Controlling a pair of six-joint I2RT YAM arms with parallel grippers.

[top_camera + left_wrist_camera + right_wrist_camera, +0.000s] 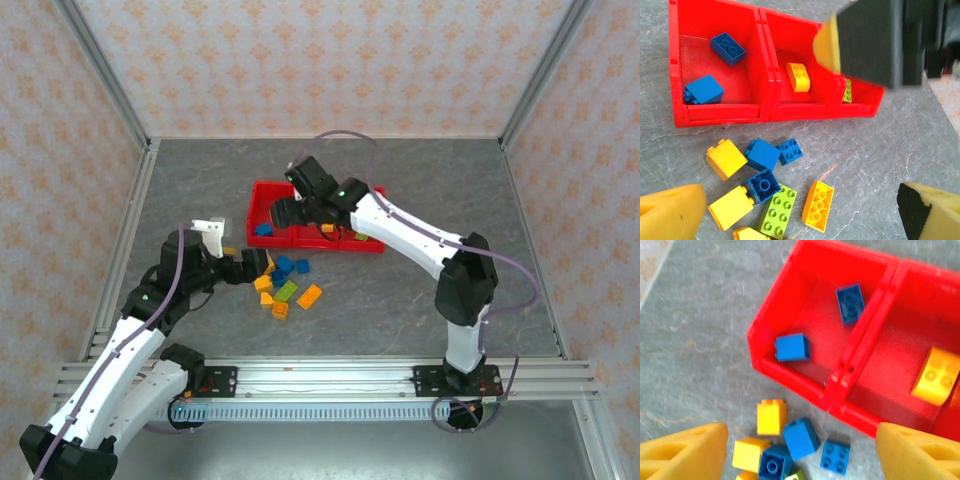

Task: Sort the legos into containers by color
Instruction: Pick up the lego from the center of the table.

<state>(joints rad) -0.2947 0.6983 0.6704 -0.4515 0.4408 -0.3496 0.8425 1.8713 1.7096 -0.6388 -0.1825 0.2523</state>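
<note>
Yellow fingers point(672, 212) of left gripper point(800, 200) gape, legos point(776, 212) between them; right gripper point(802, 435) gapes, containers point(790, 375) at twelve o'clock; grey table point(890, 150), patterned walls point(320, 60).

At one o'clock your blurred right gripper point(867, 45) hid most of the rightmost bin point(865, 102) and its green brick point(846, 91); at six o'clock a yellow brick point(747, 233) was cropped

Red bins point(771, 75) on a grey mottled table point(420, 290)
Blue bricks point(728, 48) lay in the left bin point(720, 114), an orange-yellow brick point(799, 76) in the middle; nearer lay blue, yellow and lime-green bricks point(762, 154).
</note>
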